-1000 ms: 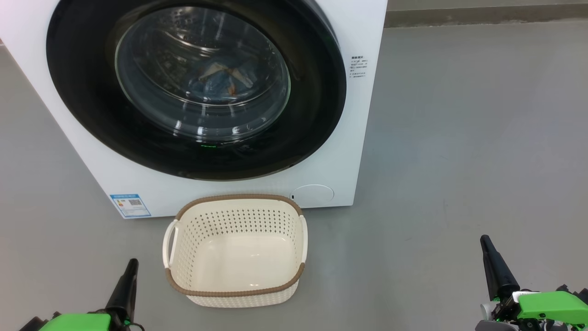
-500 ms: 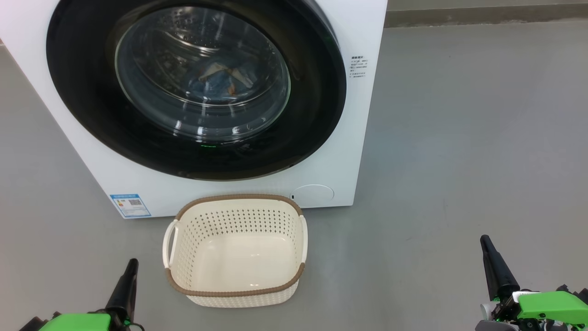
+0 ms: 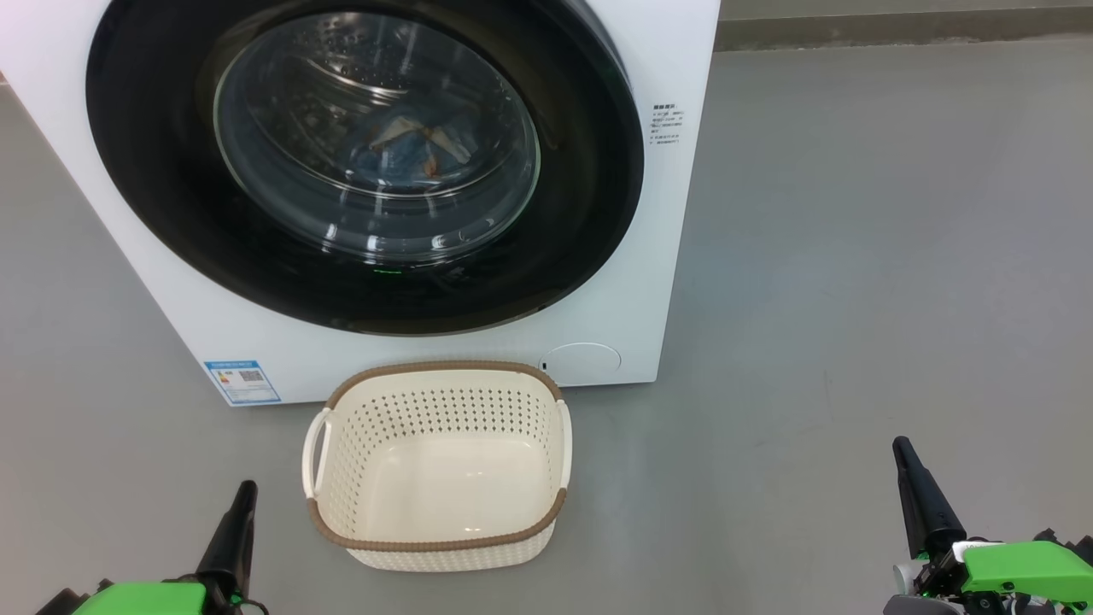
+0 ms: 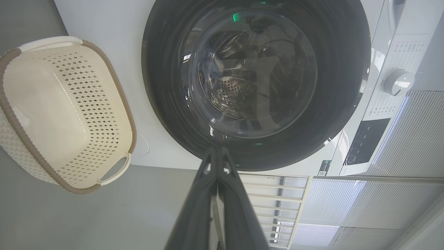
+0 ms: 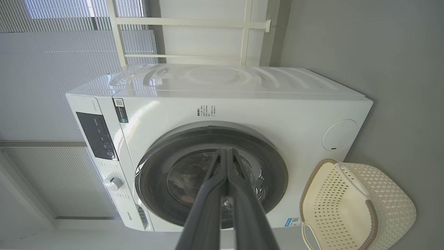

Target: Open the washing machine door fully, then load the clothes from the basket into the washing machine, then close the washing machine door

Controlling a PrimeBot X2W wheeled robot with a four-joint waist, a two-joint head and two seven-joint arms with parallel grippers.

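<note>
Grippers idle: your left gripper (image 3: 246, 492) and right gripper (image 3: 902, 449), both pressed together, unmoved this second. Cream perforated plastic basket (image 3: 440, 544) empty. Beyond, glossy black round washing machine door (image 3: 585, 196) shut, light blue printed clothes (image 3: 410, 152) inside. Task looks done.

This is a laundry corner in a plain indoor room with bare, utility-like finishes. A white front-loading washing machine (image 3: 675, 213) takes up the upper left of the head view. Its round black door (image 3: 154, 213) is shut, with blue clothes (image 3: 410, 145) behind the glass. A cream perforated basket (image 3: 435, 542) stands on the floor (image 3: 854, 256) just in front of it. The floor is smooth grey and meets a darker skirting strip (image 3: 897, 30) at the top right. In the right wrist view, pale slatted blinds (image 5: 52, 86) and a white railed frame (image 5: 194, 22) stand behind the machine. Its control panel (image 5: 95, 133) and dial (image 5: 112, 183) show at the left.
</note>
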